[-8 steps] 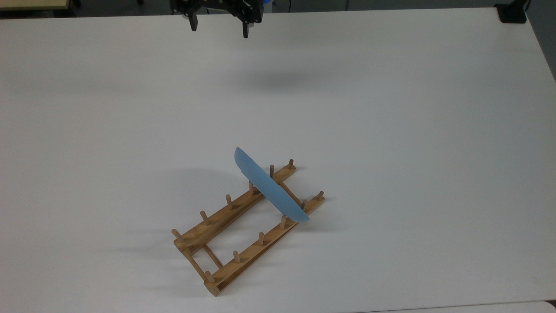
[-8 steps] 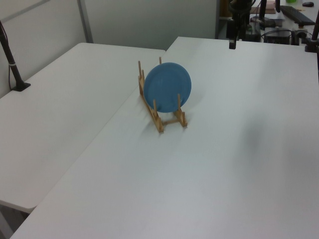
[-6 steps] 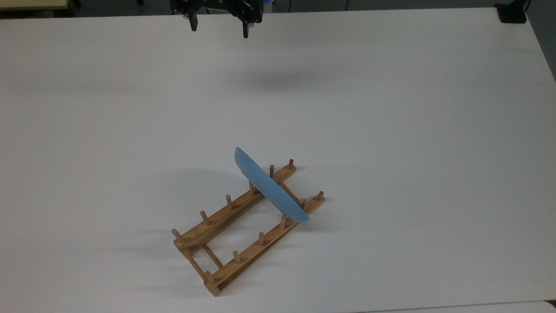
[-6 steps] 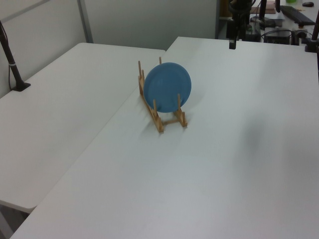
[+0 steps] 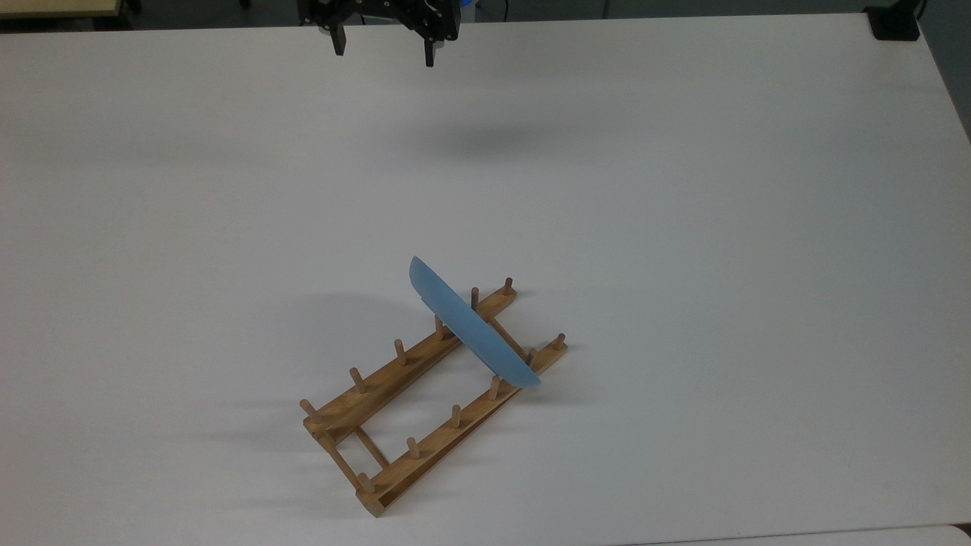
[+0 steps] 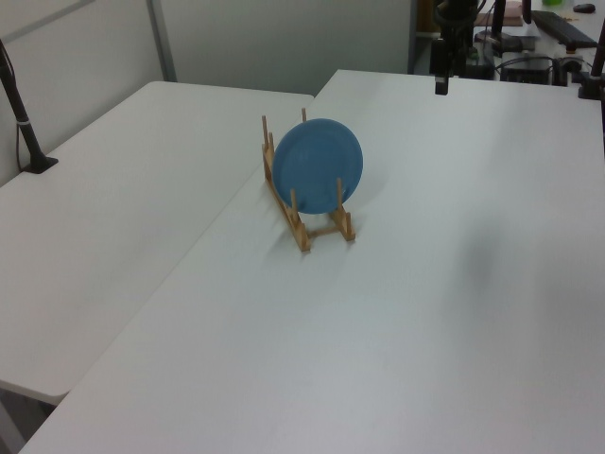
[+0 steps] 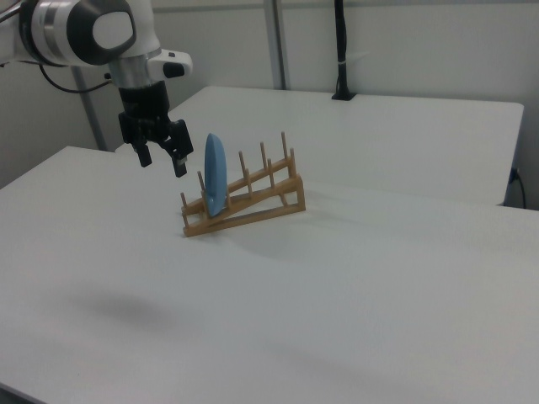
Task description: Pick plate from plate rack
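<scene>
Your gripper (image 5: 381,51) hangs above the white table (image 5: 683,227), jaws apart and empty, well away from the wooden plate rack (image 5: 425,394). The light-blue plate (image 5: 470,327) stands on edge between pegs (near the rack's far end in the top view), leaning slightly.

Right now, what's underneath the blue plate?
The plate stands on edge in the plate rack, between pegs near one end, its lower rim resting on the two wooden rails above the white table. The exact contact points are hidden behind the plate's rim.
</scene>
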You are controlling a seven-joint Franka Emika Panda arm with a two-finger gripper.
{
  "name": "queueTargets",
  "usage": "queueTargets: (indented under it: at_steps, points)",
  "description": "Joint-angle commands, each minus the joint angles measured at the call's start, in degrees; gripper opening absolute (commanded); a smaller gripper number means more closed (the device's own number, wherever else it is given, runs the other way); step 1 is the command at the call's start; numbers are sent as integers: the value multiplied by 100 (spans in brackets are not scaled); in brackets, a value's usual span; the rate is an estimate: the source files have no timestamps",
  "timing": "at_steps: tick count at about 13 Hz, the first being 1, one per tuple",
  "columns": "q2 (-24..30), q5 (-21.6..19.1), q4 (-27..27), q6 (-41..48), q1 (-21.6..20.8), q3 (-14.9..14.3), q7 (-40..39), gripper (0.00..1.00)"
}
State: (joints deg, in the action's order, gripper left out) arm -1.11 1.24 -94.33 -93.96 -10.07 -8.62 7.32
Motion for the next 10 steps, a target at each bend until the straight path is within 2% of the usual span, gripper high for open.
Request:
queueTargets:
  at_steps: [1, 3, 5, 7, 10]
  points:
    - [49, -80, -103, -366, -74, -26, -108, 100]
    - [-142, -11, -33, -1069, -397, -26, -475, 100]
    - [-634, 462, 292, -1526, -478, -26, -582, 100]
    - [-969, 858, 301, -2535, -662, -26, -460, 100]
    - [-1058, 1675, 266, -3321, -654, -26, -442, 88]
